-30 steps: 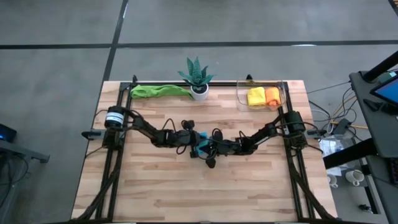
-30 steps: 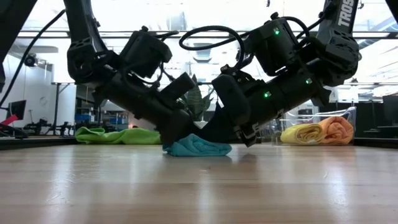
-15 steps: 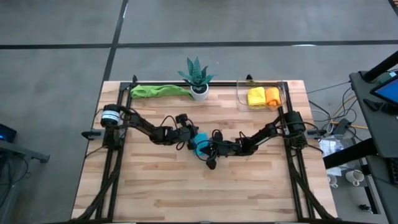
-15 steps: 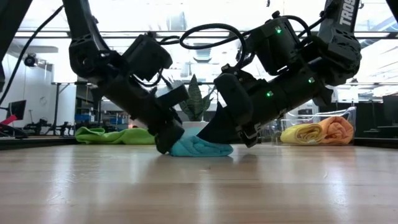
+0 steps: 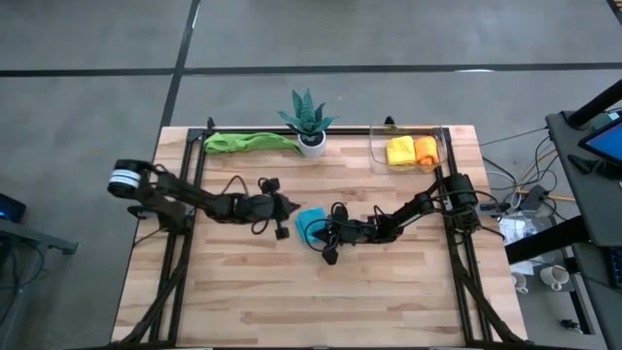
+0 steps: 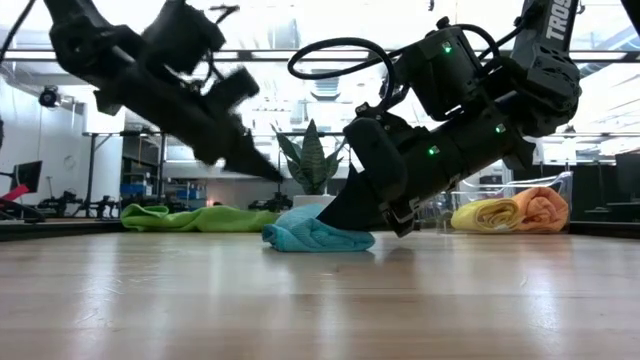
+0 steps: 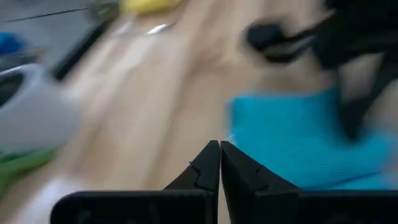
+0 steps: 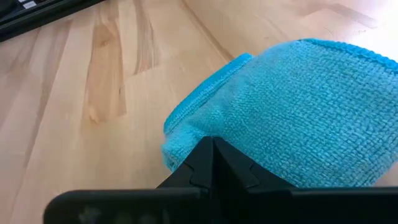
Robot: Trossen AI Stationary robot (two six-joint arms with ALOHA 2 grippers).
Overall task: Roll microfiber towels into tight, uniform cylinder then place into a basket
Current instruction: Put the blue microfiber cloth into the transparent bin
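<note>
blue towel (image 5: pixel 311 226) mid-table, below the plant (image 5: pixel 307 120) | right gripper (image 5: pixel 324 233) closed, tip apparently pressing it | left gripper (image 5: pixel 289 206) closed, lifted beside it | risk: unpinned edge unrolls, loose cylinder

We see a light blue towel (image 5: pixel 311 225), a bright turquoise with a fine looped weave, lying on the pale wooden table (image 5: pixel 253 301), whose planks run in blond and tan streaks with darker grain. Along the far edge lies a lime green towel (image 5: pixel 248 142). In the clear basket (image 5: pixel 376 156) we spot a yellow roll (image 5: pixel 399 151) beside an orange roll (image 5: pixel 426 149). The plant (image 5: pixel 307 115) shows dark green leaves with paler banding, in a white pot (image 5: pixel 311 146). Both arms are black; the right one (image 6: pixel 450 110) carries small green lights.
</note>
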